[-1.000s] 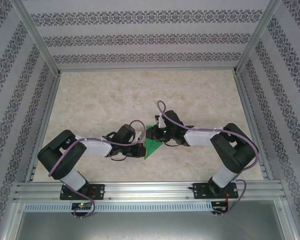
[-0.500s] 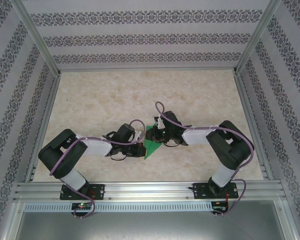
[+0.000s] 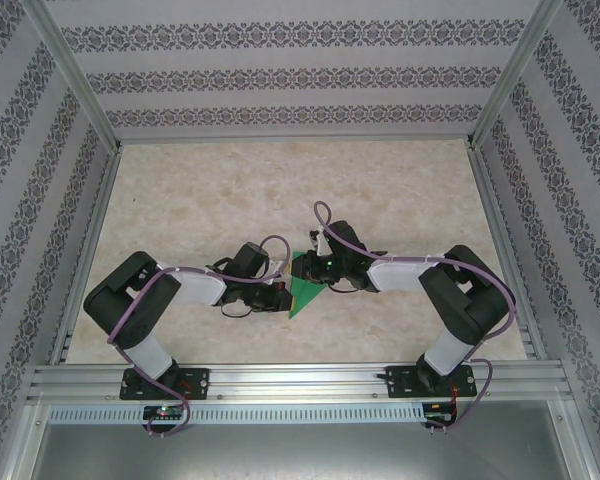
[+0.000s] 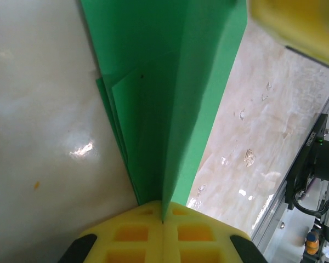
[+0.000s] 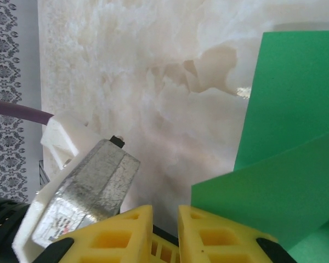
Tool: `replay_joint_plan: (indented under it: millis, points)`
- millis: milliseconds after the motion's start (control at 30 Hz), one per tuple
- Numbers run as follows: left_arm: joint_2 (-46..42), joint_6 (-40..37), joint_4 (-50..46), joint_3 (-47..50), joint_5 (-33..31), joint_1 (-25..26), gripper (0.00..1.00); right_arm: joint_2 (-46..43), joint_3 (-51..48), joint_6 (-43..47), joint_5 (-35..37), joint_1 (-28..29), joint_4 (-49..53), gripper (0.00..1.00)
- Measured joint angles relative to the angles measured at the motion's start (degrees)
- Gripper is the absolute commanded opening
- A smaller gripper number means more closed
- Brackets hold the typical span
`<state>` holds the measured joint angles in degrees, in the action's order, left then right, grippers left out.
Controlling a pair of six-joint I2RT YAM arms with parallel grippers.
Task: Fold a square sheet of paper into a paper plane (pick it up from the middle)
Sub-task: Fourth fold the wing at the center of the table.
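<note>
Left wrist view shows your left gripper [image 4: 163, 220] clamped on the paper [image 4: 153, 71] at bottom middle; the right gripper [image 5: 165, 216], jaws a little apart, sits beside it, so hold tight and press slowly.

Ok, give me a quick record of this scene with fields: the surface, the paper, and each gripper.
surface: table, pale and marbled
paper: green paper, folded in layers with a raised ridge, near the table's middle
left gripper: shut on the green paper at the end of the ridge
right gripper: fingers a narrow gap apart beside the paper's edge; grip unclear
</note>
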<state>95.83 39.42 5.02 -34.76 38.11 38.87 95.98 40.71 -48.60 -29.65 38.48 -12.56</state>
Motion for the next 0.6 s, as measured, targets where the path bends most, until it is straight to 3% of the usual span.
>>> replay_joint_plan:
  millis: [600]
  points:
    - [1.4,-0.4,-1.9,-1.6,2.1,-0.6,0.00,4.6,0.2,-0.9,0.6,-0.4,0.1,0.20]
